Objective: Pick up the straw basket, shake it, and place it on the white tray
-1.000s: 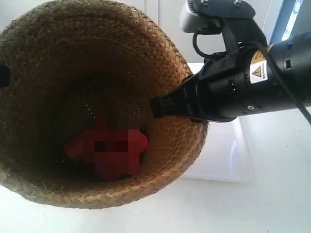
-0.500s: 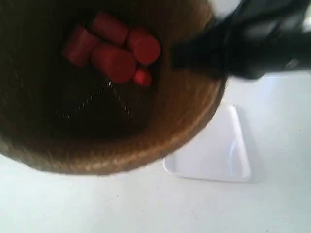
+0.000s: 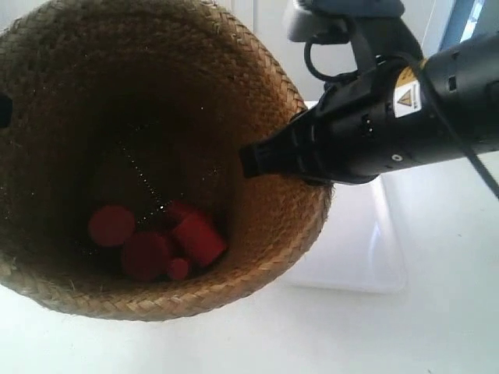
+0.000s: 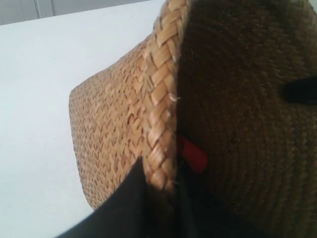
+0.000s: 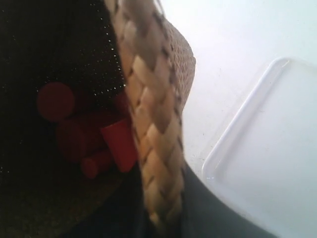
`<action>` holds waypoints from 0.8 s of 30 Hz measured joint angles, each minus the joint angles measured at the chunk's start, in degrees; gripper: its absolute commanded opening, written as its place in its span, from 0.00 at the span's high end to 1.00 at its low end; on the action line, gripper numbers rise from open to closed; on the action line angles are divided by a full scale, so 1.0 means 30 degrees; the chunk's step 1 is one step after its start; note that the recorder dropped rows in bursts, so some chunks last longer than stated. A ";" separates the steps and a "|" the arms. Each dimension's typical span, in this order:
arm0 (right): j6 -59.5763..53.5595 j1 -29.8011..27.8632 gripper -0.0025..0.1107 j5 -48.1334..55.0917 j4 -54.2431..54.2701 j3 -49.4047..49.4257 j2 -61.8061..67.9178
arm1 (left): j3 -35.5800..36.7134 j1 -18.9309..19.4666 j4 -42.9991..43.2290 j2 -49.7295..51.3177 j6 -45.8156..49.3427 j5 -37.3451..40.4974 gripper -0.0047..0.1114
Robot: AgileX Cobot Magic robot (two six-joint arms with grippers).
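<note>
You're probably mid-shake, left gripper (image 4: 159, 196) and right gripper (image 5: 159, 208) clamped on the basket (image 3: 257, 101) rim; next, lower it onto the tray (image 3: 374, 257) beside the right gripper.

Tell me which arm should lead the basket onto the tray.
Probably right. Its jaws straddle the basket rim near the tray; the left wrist view shows only table past its side.

Three close views of one basket

The exterior camera looked steeply down into the basket (image 3: 257, 226) from close above, with the tray (image 3: 366, 249) and tabletop (image 3: 437, 327) at its margin. Each wrist camera sat right against the basket, on opposite sides, looking along its wall. All three views shared the red pieces (image 3: 156, 241) inside, and the right wrist view also caught the tray.
</note>
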 measured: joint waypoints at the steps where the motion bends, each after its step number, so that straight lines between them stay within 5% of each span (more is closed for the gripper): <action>1: 0.0000 0.0000 0.98 -0.0006 0.0000 0.0000 0.0301 | 0.0031 0.0000 0.0245 0.0000 0.0000 0.0036 0.96; 15: -0.0535 0.0000 0.98 0.0744 0.0193 -0.0285 0.0602 | 0.1338 0.0000 0.0936 0.0072 -0.0038 -0.0325 0.96; 20: -0.1821 0.0000 0.98 0.2878 0.0952 -0.3522 -0.1279 | -0.1834 0.0000 0.0477 -0.0592 -0.0166 0.0659 0.96; 24: -0.2090 0.0000 0.98 -0.0116 0.0342 -0.2849 -0.2978 | -0.2708 0.0000 -0.0028 -0.1546 0.0044 -0.0248 0.96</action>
